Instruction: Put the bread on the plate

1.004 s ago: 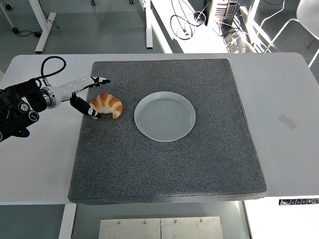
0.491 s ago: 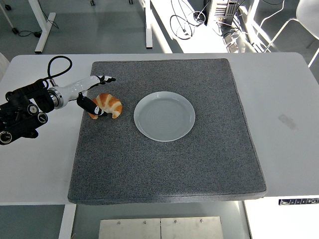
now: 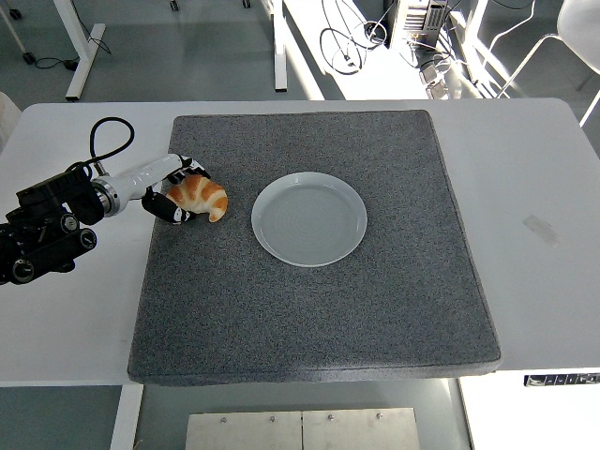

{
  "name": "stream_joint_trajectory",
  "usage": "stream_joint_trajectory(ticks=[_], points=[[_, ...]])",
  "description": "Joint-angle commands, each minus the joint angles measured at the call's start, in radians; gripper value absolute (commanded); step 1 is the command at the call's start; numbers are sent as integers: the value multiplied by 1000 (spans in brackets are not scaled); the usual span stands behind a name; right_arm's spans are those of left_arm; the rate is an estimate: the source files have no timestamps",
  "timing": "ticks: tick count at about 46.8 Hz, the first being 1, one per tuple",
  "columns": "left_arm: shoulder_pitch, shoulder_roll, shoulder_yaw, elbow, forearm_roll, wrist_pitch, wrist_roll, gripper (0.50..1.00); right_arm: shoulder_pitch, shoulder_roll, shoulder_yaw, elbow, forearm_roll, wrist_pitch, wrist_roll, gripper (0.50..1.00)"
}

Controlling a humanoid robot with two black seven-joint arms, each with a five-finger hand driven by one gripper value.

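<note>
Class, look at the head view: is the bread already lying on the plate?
No. The bread lies on the grey mat left of the plate, with the left hand closed around it.

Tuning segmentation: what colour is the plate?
Pale grey-white plate, glossy; head view.

Golden-brown bread (image 3: 200,196), pale grey-white plate (image 3: 309,218), speckled dark grey mat (image 3: 309,309), white table (image 3: 544,234)

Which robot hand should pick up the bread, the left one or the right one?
The left hand. Its fingers are already curled around the croissant, which sits on the grey mat just left of the empty plate. The right arm isn't in view at all.
</note>
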Motion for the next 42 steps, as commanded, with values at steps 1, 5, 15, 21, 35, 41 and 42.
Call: stream_joint_trajectory(ticks=[1,5,15,21,35,41,42], points=[[-3,-2,2,3,-3,4,-5,530,0,0,0,0,0,0,0,1000],[-8,-3,2,6,-9,6,-15,500,0,0,0,0,0,0,0,1000],[-40,-11,-14,16,-51,9,-62,500,0,0,0,0,0,0,0,1000],[-81,-9,-14,16,-80,9,-71,500,0,0,0,0,0,0,0,1000],[-178,-3,-14,9,-111,4,-82,500,0,0,0,0,0,0,0,1000],[-213,-9,-11,3,-118,-3,-84,500,0,0,0,0,0,0,0,1000],[-218,-9,-11,3,-118,-6,-84,500,0,0,0,0,0,0,0,1000]])
